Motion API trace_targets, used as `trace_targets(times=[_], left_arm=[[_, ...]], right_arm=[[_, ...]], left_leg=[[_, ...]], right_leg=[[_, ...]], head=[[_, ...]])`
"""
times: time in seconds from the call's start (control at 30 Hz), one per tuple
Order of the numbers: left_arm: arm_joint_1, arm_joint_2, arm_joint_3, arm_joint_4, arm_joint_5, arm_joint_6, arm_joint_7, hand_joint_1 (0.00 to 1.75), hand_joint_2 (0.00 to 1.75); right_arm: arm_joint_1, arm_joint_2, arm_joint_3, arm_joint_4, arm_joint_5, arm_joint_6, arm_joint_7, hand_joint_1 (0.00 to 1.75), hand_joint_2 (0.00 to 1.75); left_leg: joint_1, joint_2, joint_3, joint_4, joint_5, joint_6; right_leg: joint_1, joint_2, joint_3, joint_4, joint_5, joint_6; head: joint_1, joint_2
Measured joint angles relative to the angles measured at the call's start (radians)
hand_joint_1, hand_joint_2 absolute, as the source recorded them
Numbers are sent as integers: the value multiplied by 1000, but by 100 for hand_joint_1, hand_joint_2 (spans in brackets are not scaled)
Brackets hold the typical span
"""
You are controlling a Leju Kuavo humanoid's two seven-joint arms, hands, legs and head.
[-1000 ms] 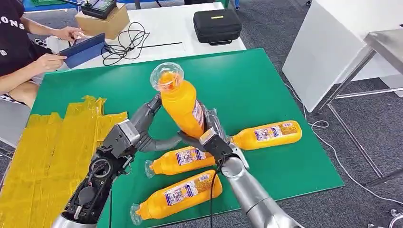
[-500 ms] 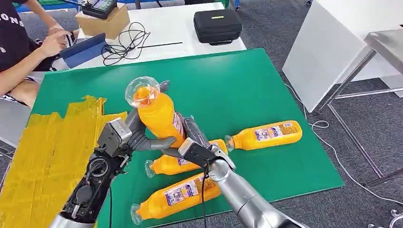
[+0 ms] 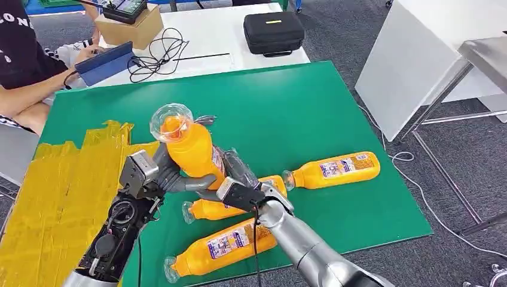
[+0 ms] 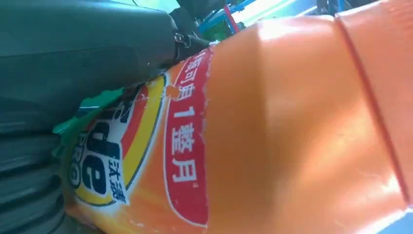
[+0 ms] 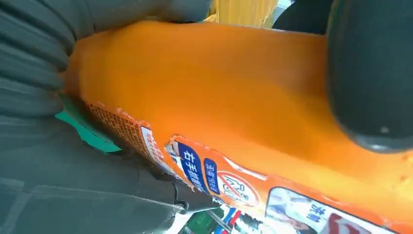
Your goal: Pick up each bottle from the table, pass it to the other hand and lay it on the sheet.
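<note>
above the green counter (image 3: 335, 107), both hands meet on one orange bottle (image 3: 190, 150), held nearly upright. the left hand (image 3: 156, 173) has its fingers clamped round the body, and the right hand (image 3: 236, 185) has its fingers wrapped on the other side, likely so neither lets go mid-transfer. the yellow sheet (image 3: 54, 197) lies just beside them, on the left. three more bottles lie on the counter.

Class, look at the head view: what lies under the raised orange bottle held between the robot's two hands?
Under the raised orange plastic bottle shows the green mat; the right hand covers much of another orange bottle lying there.
</note>
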Motion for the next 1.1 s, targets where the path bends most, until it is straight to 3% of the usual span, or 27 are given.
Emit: trace_targets(times=[0.43,0.47,0.5,0.9,1.03,1.1], left_arm=[[-1,0,10,11,26,11,-3,175,175],[-1,0,12,11,26,11,-3,175,175],[-1,-1,14,11,27,11,-3,175,175],[-10,1,91,13,-18,109,-9,175,175],[-8,7,123,8,-125,232,-12,175,175],[-5,16,146,0,-273,372,-3,175,175]], right_arm=[[1,-2,3,0,4,-43,2,175,175],[1,-2,2,0,4,-47,2,16,175],[1,-2,2,0,5,-51,2,0,175],[63,-56,-21,-115,67,-147,16,0,175],[109,-98,-48,-227,191,-264,58,0,175],[147,-131,-76,-308,267,-327,103,0,175]], left_leg=[[0,0,0,0,0,0],[0,0,0,0,0,0],[0,0,0,0,0,0],[0,0,0,0,0,0],[0,0,0,0,0,0],[0,0,0,0,0,0]], right_leg=[[0,0,0,0,0,0],[0,0,0,0,0,0],[0,0,0,0,0,0],[0,0,0,0,0,0],[0,0,0,0,0,0],[0,0,-1,0,0,0]], head=[[0,0],[0,0],[0,0],[0,0],[0,0],[0,0]])
